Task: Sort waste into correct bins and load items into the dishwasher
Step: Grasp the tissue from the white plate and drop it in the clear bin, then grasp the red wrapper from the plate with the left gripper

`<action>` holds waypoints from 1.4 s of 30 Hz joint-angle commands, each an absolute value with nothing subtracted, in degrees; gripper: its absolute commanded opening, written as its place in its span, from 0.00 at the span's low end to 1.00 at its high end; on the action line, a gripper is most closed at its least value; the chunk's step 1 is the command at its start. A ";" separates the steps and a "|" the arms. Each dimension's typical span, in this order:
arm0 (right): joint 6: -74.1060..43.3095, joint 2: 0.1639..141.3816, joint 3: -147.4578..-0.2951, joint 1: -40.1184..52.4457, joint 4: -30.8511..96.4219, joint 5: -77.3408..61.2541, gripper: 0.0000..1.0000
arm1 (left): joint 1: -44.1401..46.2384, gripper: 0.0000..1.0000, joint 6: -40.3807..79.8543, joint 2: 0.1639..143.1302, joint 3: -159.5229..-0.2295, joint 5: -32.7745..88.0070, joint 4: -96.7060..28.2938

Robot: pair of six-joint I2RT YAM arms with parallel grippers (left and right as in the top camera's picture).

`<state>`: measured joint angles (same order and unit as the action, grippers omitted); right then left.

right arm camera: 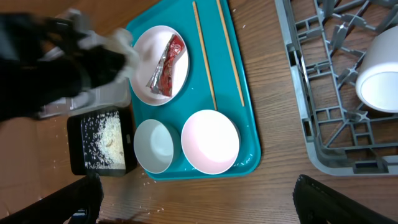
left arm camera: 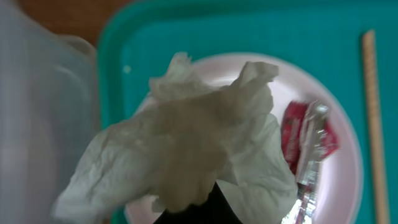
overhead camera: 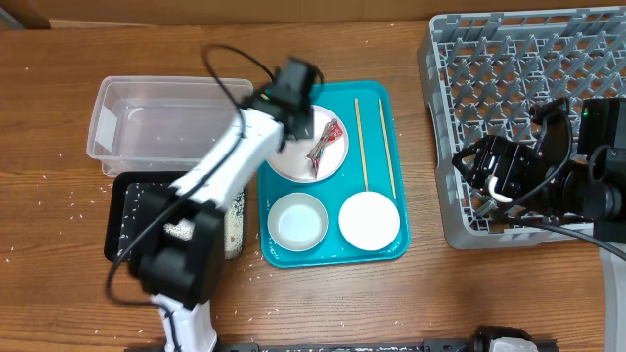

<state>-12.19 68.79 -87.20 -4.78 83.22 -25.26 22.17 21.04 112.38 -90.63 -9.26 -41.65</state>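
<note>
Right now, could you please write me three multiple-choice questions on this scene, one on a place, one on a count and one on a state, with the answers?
1. Where does the snack wrapper lie?
A. in the clear tub
B. on the white plate
C. in the dish rack

2. How many chopsticks lie on the teal tray?
A. one
B. four
C. two

3. How is the left gripper?
A. shut on the napkin
B. open and empty
C. shut on a chopstick

Answers:
1 B: the wrapper rests on the plate.
2 C: two thin sticks lie side by side, apart.
3 A: the crumpled napkin hangs from its fingers over the plate.
</note>
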 commanded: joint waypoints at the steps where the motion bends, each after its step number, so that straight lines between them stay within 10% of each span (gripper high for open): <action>1: -11.94 68.47 -87.70 -4.40 83.31 -25.61 1.00 | 18.94 0.04 22.28 104.79 -96.64 -7.92 -45.08; 8: -11.97 68.47 -87.70 -4.40 83.31 -25.61 1.00 | 9.50 0.04 22.31 105.34 -95.09 -10.72 -54.00; 11: -11.94 68.47 -87.70 -4.40 83.24 -25.61 1.00 | 6.68 0.63 21.98 108.33 -93.93 -7.70 -55.00; 28: -11.94 68.47 -87.70 -4.40 83.26 -25.61 1.00 | 27.79 0.82 4.19 114.69 -100.07 -5.32 -49.36; 37: -11.94 68.47 -87.70 -4.40 83.26 -25.61 1.00 | 29.87 0.53 7.57 124.86 -100.09 -4.56 -52.05; 42: -11.94 68.47 -87.70 -4.40 83.11 -25.61 1.00 | 28.38 0.04 9.17 124.44 -101.47 -4.47 -54.85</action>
